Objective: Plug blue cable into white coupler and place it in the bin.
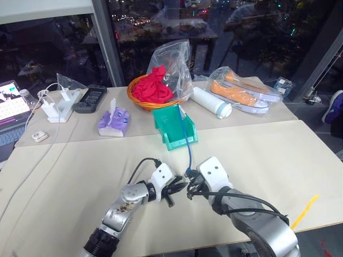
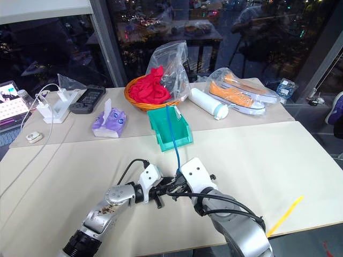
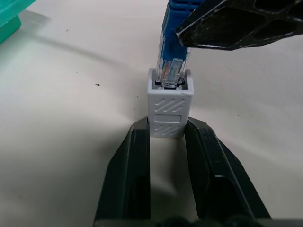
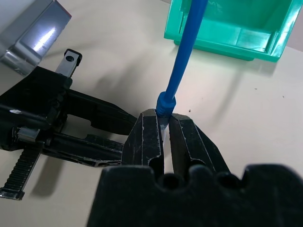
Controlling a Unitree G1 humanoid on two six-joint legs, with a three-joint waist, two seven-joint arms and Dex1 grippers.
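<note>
My left pincer (image 3: 168, 137) clamps the white coupler (image 3: 169, 105). My right pincer (image 4: 163, 124) pinches the blue cable (image 4: 185, 52) by its plug, seated in the coupler's mouth. The cable trails into the teal bin (image 1: 172, 127) just beyond both pincers.

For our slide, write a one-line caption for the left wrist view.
Left tool grips the white coupler while the blue cable plug enters its socket.
</note>
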